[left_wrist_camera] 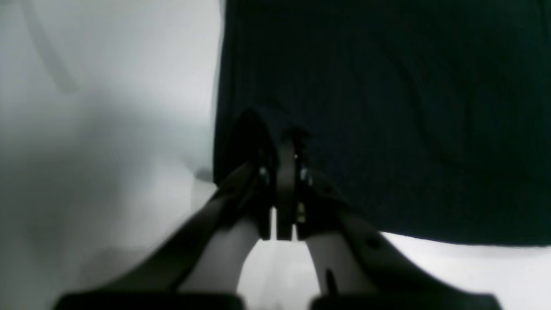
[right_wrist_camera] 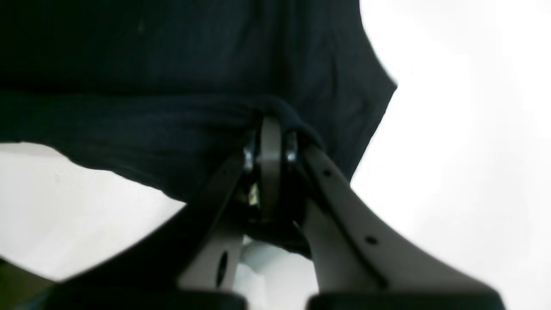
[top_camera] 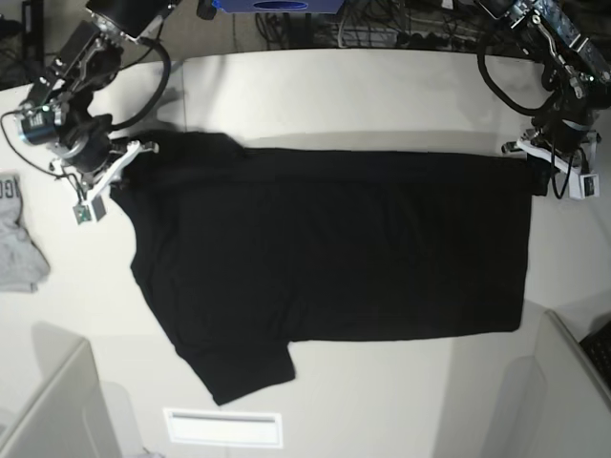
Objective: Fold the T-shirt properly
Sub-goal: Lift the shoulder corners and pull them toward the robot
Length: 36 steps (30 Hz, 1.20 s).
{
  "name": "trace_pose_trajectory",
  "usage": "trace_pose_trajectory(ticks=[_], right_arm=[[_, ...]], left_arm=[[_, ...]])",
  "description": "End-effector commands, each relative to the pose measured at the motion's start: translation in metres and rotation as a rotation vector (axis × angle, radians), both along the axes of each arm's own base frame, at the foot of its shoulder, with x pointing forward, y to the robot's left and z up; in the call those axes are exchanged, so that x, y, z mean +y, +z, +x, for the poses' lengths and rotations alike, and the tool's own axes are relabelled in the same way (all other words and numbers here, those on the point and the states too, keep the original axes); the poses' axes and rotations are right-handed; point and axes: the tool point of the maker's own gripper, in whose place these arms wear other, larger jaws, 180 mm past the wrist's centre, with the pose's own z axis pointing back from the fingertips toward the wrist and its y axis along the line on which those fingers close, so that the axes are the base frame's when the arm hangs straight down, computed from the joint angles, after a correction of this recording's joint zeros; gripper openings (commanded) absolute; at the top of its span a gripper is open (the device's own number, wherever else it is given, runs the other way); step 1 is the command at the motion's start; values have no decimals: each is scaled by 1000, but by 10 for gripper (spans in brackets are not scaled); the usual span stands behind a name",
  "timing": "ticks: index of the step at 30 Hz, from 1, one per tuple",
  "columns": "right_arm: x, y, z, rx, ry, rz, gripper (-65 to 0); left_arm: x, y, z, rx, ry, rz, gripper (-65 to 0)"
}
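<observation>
T-shirt [top_camera: 325, 248], one, black, partly lifted off table [top_camera: 382, 95], two grippers, left [left_wrist_camera: 287, 142] and right [right_wrist_camera: 270, 129], jaws pinching its edges

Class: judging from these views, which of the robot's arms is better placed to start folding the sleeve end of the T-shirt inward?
Probably the right arm. Its claw is shut on the T-shirt beside the upper sleeve, on the base view's left. The left claw grips the far hem corner, away from both sleeves.
</observation>
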Motion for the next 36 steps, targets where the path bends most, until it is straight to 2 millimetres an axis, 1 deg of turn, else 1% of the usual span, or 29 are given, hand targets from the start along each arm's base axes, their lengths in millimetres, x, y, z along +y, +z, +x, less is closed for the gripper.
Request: trace_pose_trajectory(ticks=[1,5,9,10,12,14,17,20,26,29,31,34,36], right_arm=[[-5,10,14,-44,-1,-10,-650],[-5,3,31,-28,-9,11,-650],[0,3,49,-37,-4,45,-650],[4,4,54,-42,10,50,-650],[17,5,64,-48,56,57,-650],[25,8,73,-56,81,63,-650],[34,8,87,-63,54,113,-650],[50,11,103,-98,85,140,-650],[62,4,120,-73,135,160,-650],[64,8,130,-101,131,177,-650],[63,10,136,-111,106,191,-650],[63,12,144,-124,81,209,-650],[65,10,147,-121,79,223,-650]], left_arm=[[5,9,7,-36,10,9,-650],[6,-1,13,-30,32,-36,-650],[8,-7,17,-25,42,-63,-650],[8,-8,18,-25,42,-64,-650],[8,-6,19,-30,42,-62,-650],[8,-6,19,-30,42,-62,-650],[9,-6,19,-31,43,-63,-650],[12,-6,19,-30,74,-74,-650],[14,6,36,-77,99,-90,-650],[12,10,45,-95,97,-98,-650],[5,5,53,-77,67,-105,-650],[5,-10,59,-13,50,-69,-650],[7,-14,64,0,56,-70,-650]])
